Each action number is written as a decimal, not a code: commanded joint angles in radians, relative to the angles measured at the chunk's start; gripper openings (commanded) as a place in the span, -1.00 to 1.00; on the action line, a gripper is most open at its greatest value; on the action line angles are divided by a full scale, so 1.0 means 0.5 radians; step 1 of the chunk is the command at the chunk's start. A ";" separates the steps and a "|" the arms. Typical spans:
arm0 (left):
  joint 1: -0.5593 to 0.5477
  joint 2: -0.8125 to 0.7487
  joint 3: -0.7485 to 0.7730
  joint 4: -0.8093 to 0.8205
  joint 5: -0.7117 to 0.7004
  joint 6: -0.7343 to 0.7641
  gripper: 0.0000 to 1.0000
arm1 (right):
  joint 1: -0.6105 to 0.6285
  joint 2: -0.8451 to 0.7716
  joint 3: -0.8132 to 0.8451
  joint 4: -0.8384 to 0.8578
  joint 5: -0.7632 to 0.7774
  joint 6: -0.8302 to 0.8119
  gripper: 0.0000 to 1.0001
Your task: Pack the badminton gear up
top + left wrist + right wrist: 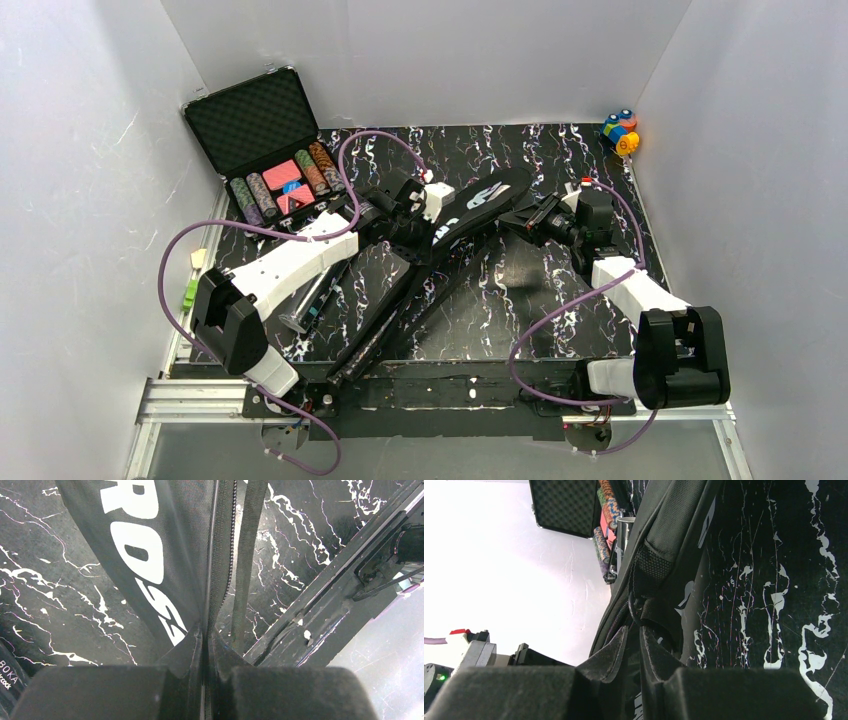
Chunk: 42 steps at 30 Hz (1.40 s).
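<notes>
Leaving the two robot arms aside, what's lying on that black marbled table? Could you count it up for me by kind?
racket bag: 1
shuttlecock tube: 1
poker chip case: 1
toy block cluster: 1 (the blocks are too small to count singly)
Total: 4

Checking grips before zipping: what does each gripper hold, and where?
Both hold the bag: left gripper pinches its zipper edge beside the lettering; right gripper pinches its zipper pull cord by the mesh patch.

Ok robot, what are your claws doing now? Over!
Left claw shut on bag edge. Right claw pinching bag too. Poker case open far left, apart from bag.
</notes>
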<state>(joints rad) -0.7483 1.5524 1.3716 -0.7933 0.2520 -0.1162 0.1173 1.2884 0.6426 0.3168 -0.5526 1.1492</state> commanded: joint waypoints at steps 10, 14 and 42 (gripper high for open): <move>-0.001 -0.148 0.042 0.062 0.068 -0.012 -1.00 | -0.008 0.081 0.032 0.181 -0.006 0.031 -0.13; -0.001 -0.148 0.041 0.060 0.070 -0.010 -1.00 | -0.008 0.111 0.047 0.222 0.007 0.050 -0.15; -0.001 -0.151 0.024 0.071 0.078 -0.010 -1.00 | 0.043 -0.048 -0.051 0.230 -0.077 0.065 -0.97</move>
<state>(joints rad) -0.7483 1.5524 1.3716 -0.7933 0.2546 -0.1162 0.1200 1.2991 0.6357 0.3786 -0.5610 1.1751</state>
